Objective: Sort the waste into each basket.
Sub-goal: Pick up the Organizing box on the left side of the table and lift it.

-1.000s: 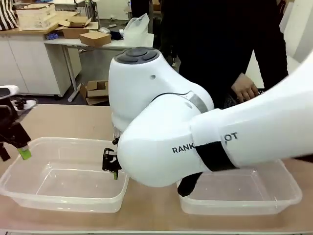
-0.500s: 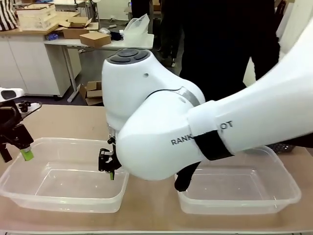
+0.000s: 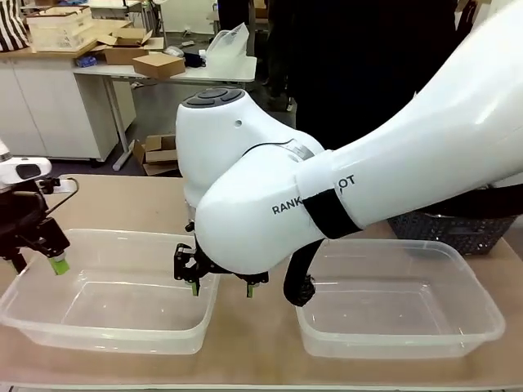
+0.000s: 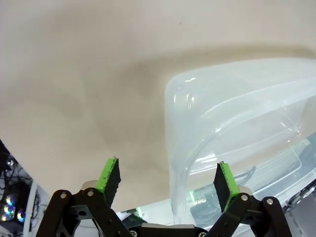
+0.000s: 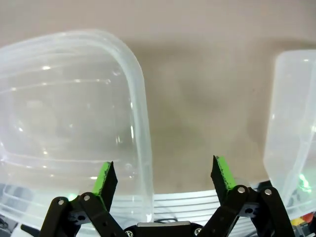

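Tan table (image 3: pixel 122 196), two clear baskets side by side: left basket (image 3: pixel 114 235), right basket (image 3: pixel 482 304). Left hand (image 3: pixel 34 263): released, above left basket's outer corner. Right hand (image 3: pixel 222 286): released, fingers straddling left basket's inner rim.

The pale tan desk (image 3: pixel 122 200) runs across the front view, and a dark lattice basket (image 3: pixel 453 230) sits on it at the far right, near a person in dark clothing (image 3: pixel 368 73) standing at the far side. Behind, a white second desk (image 3: pixel 176 75) carries cardboard boxes (image 3: pixel 157 64) and a clear plastic bag (image 3: pixel 227 42) (more open boxes (image 3: pixel 161 153) lie on the floor (image 3: pixel 98 167) beneath), beside a white cabinet (image 3: pixel 57 110).
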